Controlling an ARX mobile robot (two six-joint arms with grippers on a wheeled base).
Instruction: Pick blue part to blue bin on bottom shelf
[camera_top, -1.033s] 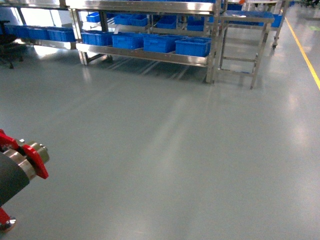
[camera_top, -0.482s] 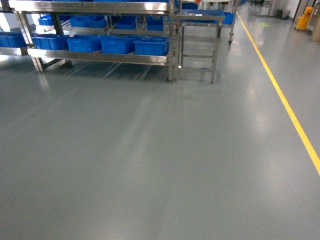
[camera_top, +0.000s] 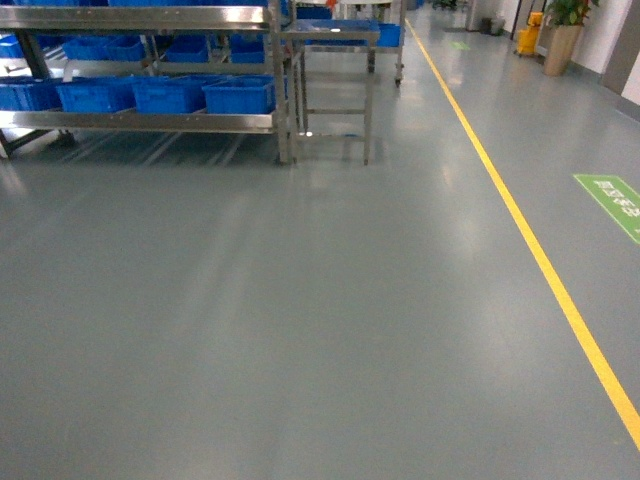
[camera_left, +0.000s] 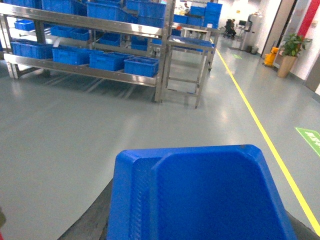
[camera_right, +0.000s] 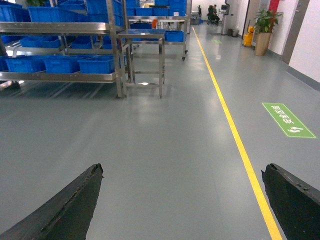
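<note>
closest in the left wrist view, a blue part (camera_left: 200, 195) fills the bottom of the frame, a moulded plastic piece with a raised rim, sitting at the left pincer; dark edges that may be its fingers show beside it, but i cannot tell from this view whether the pincer is clenched on the part or merely under it. in the right wrist view the right pincer (camera_right: 182, 200) stands released, its two dark fingers (camera_right: 70, 205) spread wide apart at the lower corners with bare grey floor (camera_right: 165, 150) between them. neither pincer shows in the head view.

further out, a yellow line (camera_top: 520, 230) runs along the floor on the right, with a green floor sign (camera_top: 612, 200) beyond it. at the far left stands the steel rack (camera_top: 150, 17); its bottom shelf (camera_top: 140, 122) carries a row of blue bins (camera_top: 165, 93) side by side, the nearest blue bin (camera_top: 240, 94) at the rack's right end. just beside that end is a small steel stand (camera_top: 335, 70), its tabletop holding something blue. farthest back, by the right wall, a potted plant (camera_top: 563, 30) stands next to a yellow bucket (camera_top: 528, 38)
</note>
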